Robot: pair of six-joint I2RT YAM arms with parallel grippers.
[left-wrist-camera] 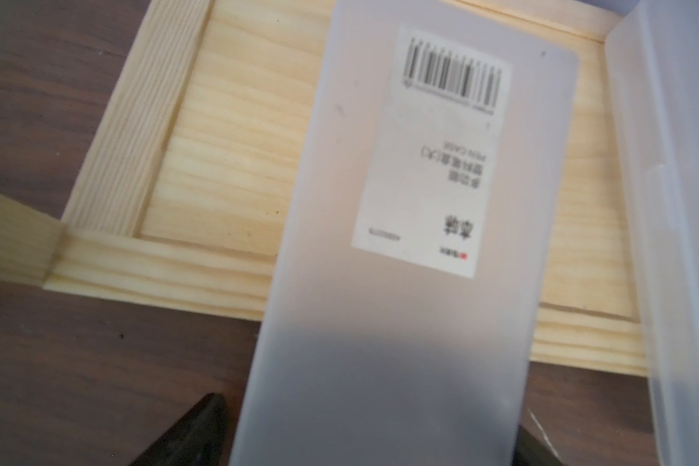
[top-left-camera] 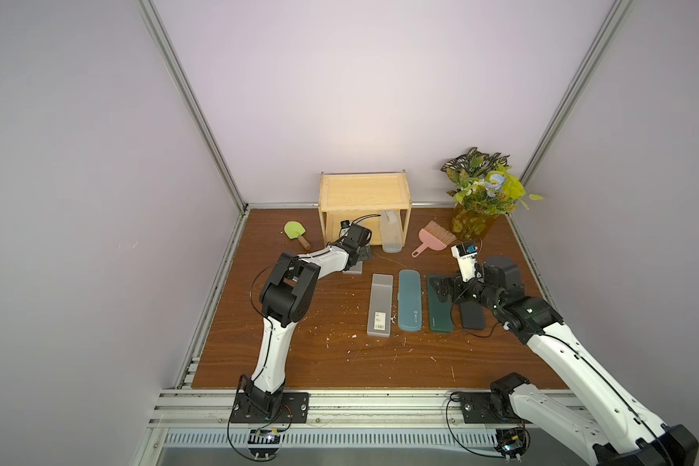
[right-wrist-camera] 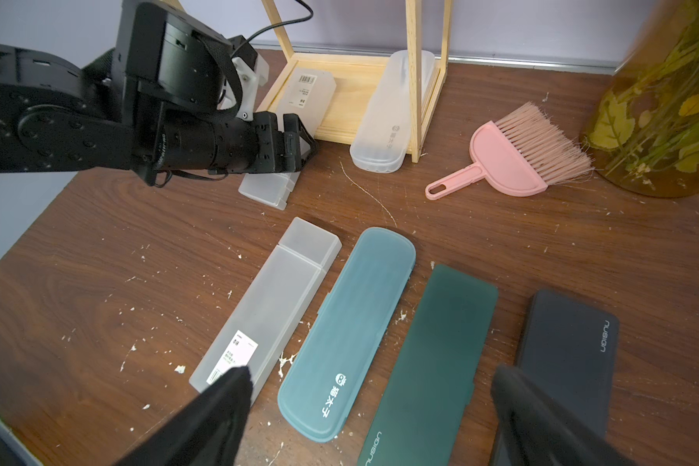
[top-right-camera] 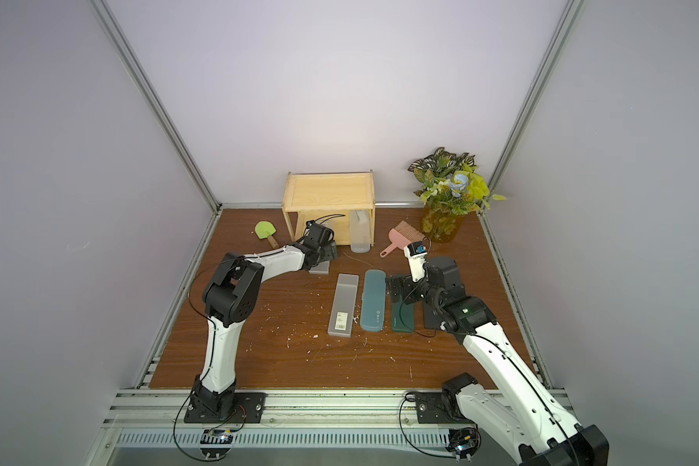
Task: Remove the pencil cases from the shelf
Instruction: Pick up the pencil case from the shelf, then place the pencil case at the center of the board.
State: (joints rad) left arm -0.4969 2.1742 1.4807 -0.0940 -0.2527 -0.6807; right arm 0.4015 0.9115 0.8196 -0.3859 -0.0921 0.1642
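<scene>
The pine shelf (top-left-camera: pixel 364 193) stands at the back of the table. My left gripper (top-left-camera: pixel 80 256) (left-wrist-camera: pixel 368 415) is at its lower tier, closing around a frosted pencil case (left-wrist-camera: pixel 400 322) (right-wrist-camera: pixel 311 88) with a barcode sticker; the case lies half out over the front rail. A second frosted case (top-left-camera: pixel 390 234) (right-wrist-camera: pixel 388 117) pokes out of the same tier on the right. Frosted (top-left-camera: pixel 381 304), teal (top-left-camera: pixel 410 300), dark green (top-left-camera: pixel 438 314) and black (top-left-camera: pixel 472 318) cases lie in a row on the table. My right gripper (top-left-camera: pixel 440 288) (right-wrist-camera: pixel 370 373) hovers open over the row, holding nothing.
A pink hand brush (top-left-camera: pixel 434 238) lies right of the shelf and a green spatula (top-left-camera: pixel 295 232) left of it. A vase of leaves (top-left-camera: pixel 473 222) stands in the back right corner. White crumbs dot the wooden table (top-left-camera: pixel 299 355). Walls close three sides.
</scene>
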